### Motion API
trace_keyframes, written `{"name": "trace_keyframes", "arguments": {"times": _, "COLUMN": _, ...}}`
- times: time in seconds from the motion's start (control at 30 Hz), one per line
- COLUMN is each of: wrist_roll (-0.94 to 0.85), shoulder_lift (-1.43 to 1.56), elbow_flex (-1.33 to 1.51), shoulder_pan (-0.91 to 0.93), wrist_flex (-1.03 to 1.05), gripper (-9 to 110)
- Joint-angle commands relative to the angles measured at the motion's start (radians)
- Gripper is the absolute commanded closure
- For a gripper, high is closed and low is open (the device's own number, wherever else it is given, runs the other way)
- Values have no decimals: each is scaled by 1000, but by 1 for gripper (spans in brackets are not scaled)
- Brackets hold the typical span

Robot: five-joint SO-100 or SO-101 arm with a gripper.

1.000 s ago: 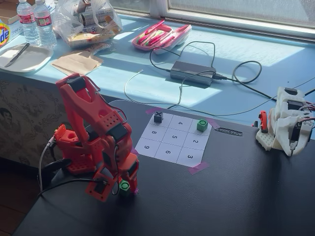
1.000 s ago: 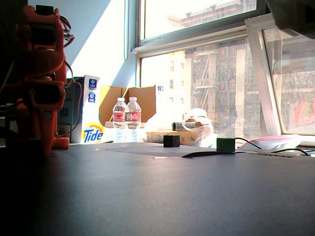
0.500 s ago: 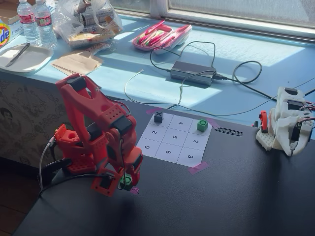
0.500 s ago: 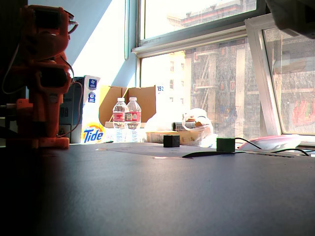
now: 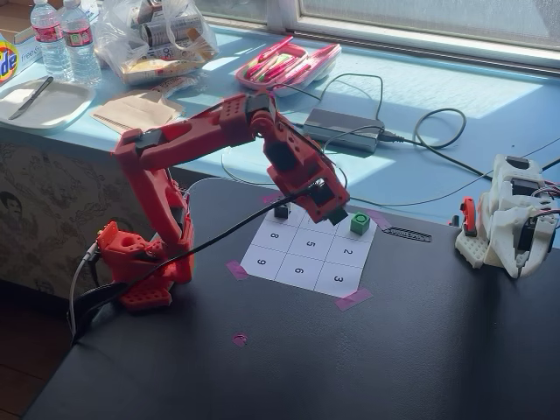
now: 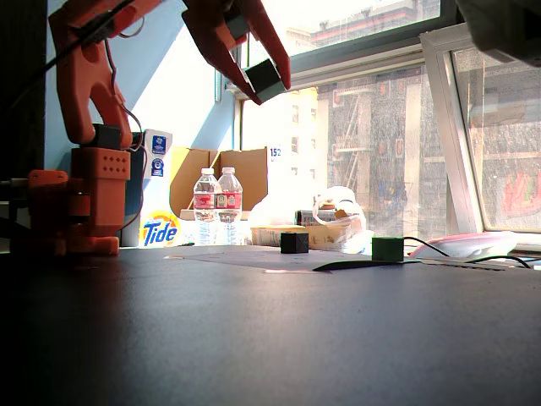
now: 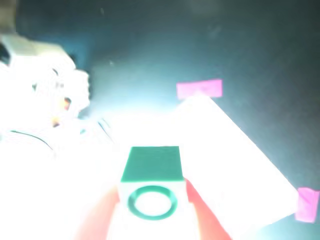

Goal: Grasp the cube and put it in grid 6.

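My red gripper (image 5: 335,213) is shut on a green cube (image 7: 151,172) with a round recess. It holds the cube in the air above the far right part of the white 3x3 sheet (image 5: 262,262). In the low fixed view the held cube (image 6: 267,79) hangs high above the table. A twin green cube (image 5: 360,222) sits on the sheet's far right corner cell and also shows in the low fixed view (image 6: 388,249). A dark cube (image 5: 282,210) sits on a far cell. Grid 6 (image 5: 298,271) lies empty in the near row's middle. The wrist view is overexposed, so cell numbers are unreadable there.
A white second arm (image 5: 507,214) stands at the table's right edge. Pink tape (image 5: 353,298) marks the sheet's corners. A power box (image 5: 341,129) and cables lie behind the sheet. Bottles (image 5: 63,39), a plate and bags sit at the back left.
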Motion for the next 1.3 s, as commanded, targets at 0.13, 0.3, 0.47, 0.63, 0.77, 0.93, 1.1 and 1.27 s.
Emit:
{"name": "trace_keyframes", "arguments": {"times": 0.13, "wrist_roll": -32, "shoulder_lift": -156, "elbow_flex": 216, "shoulder_pan": -137, "wrist_flex": -152, "gripper": 101}}
{"name": "trace_keyframes", "arguments": {"times": 0.3, "wrist_roll": -35, "shoulder_lift": -247, "elbow_flex": 244, "shoulder_pan": -170, "wrist_flex": -207, "gripper": 101}}
{"name": "trace_keyframes", "arguments": {"times": 0.47, "wrist_roll": -34, "shoulder_lift": -281, "elbow_flex": 249, "shoulder_pan": -167, "wrist_flex": -222, "gripper": 101}}
{"name": "trace_keyframes", "arguments": {"times": 0.63, "wrist_roll": -35, "shoulder_lift": -295, "elbow_flex": 284, "shoulder_pan": -163, "wrist_flex": -213, "gripper": 95}}
{"name": "trace_keyframes", "arguments": {"times": 0.77, "wrist_roll": -35, "shoulder_lift": -287, "elbow_flex": 333, "shoulder_pan": -153, "wrist_flex": -233, "gripper": 81}}
{"name": "trace_keyframes", "arguments": {"times": 0.93, "wrist_roll": -28, "shoulder_lift": -287, "elbow_flex": 334, "shoulder_pan": -141, "wrist_flex": -239, "gripper": 58}}
{"name": "trace_keyframes", "arguments": {"times": 1.1, "wrist_roll": -35, "shoulder_lift": -202, "elbow_flex": 301, "shoulder_pan": -135, "wrist_flex": -215, "gripper": 53}}
{"name": "trace_keyframes", "arguments": {"times": 1.27, "wrist_roll": -23, "shoulder_lift": 156, "elbow_flex": 250, "shoulder_pan": -26, "wrist_flex": -221, "gripper": 53}}
